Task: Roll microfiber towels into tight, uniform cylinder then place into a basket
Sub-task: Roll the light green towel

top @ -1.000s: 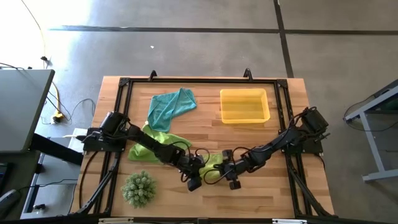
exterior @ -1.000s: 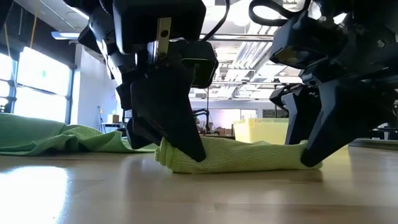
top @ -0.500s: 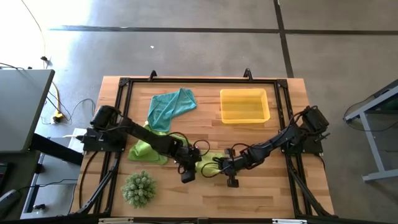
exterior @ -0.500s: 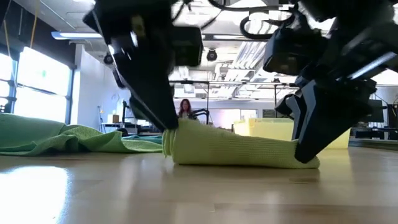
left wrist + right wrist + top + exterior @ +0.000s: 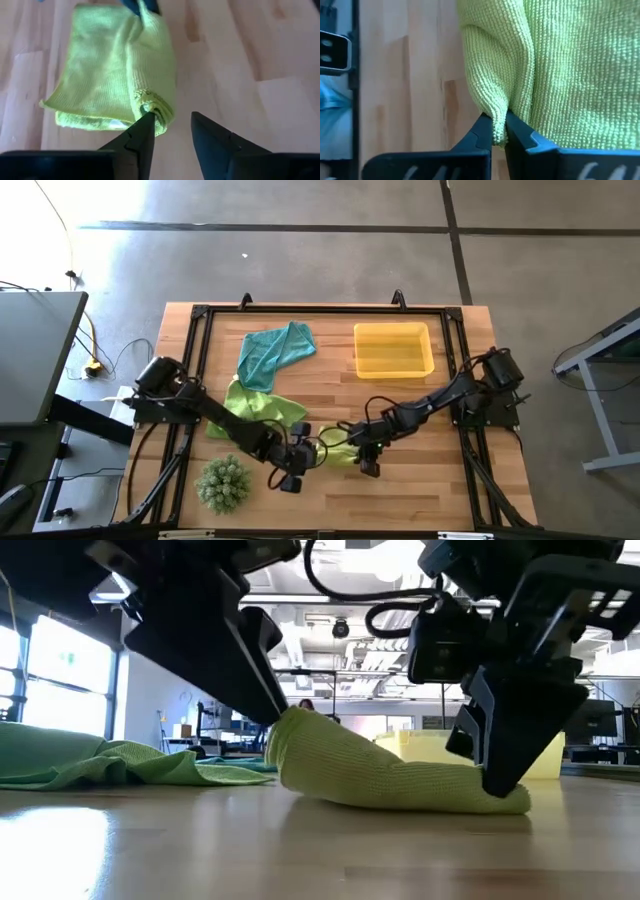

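A lime-green towel (image 5: pixel 336 448), loosely rolled, lies near the table's front middle between my two grippers. In the low view its left end (image 5: pixel 290 735) is raised off the wood and its right end (image 5: pixel 505 802) rests on it. My left gripper (image 5: pixel 170 122) is open at the roll's left end; it also shows in the high view (image 5: pixel 303 461). My right gripper (image 5: pixel 499 127) is shut on the towel's right end. A second lime-green towel (image 5: pixel 250 406) and a teal-blue towel (image 5: pixel 275 350) lie spread out at the left. The yellow basket (image 5: pixel 394 367) stands at the back, a little right of the middle. My left gripper touches the roll's coiled left end (image 5: pixel 151 106) with the tip of one finger (image 5: pixel 146 121); the gap between its fingers holds only bare wood. That end stands raised above the table. My right gripper pinches a bunched fold (image 5: pixel 496 111) at the towel's right end between its two fingertips, slanting down from the table's right. That end lies on the table.
A spiky green ball-shaped plant (image 5: pixel 222 483) stands at the front left, close beside my left arm. The table's black frame rail (image 5: pixel 320 310) runs along its edges. Bare wood lies in front of the rolled towel (image 5: pixel 320 850).
My left gripper has risen, and my right gripper has stayed about where it was. The towel's left end has risen off the table at my left gripper, while its right end has stayed down under my right gripper.
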`<act>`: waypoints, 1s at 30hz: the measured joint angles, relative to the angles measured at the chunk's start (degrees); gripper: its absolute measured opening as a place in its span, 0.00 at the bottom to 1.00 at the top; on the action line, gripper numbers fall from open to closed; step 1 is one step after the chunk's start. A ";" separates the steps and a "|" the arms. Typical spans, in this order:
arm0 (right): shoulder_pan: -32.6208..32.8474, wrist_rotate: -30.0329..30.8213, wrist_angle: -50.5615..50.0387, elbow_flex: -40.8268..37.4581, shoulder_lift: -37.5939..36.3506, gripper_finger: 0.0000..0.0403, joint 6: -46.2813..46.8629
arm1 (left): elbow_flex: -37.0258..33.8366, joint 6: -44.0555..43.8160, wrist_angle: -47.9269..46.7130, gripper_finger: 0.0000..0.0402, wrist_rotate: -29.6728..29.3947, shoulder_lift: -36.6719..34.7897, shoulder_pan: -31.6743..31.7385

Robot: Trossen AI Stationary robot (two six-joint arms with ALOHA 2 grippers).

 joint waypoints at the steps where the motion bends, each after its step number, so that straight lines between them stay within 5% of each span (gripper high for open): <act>1: -0.24 -0.71 0.22 -0.02 0.02 0.01 0.88 | 0.02 -0.06 0.02 0.31 -0.34 0.19 -0.21; 9: -0.98 -2.85 0.26 -0.04 0.04 0.01 3.96 | 0.02 0.05 -3.56 0.41 -7.25 0.03 -1.33; 18: -0.98 -2.80 0.46 0.00 0.00 0.01 3.99 | 0.07 13.46 5.76 0.43 -7.56 0.02 -3.86; 30: -0.98 -2.54 0.98 0.02 -0.04 0.01 3.97 | 0.09 12.63 8.29 0.43 -7.08 6.93 -0.44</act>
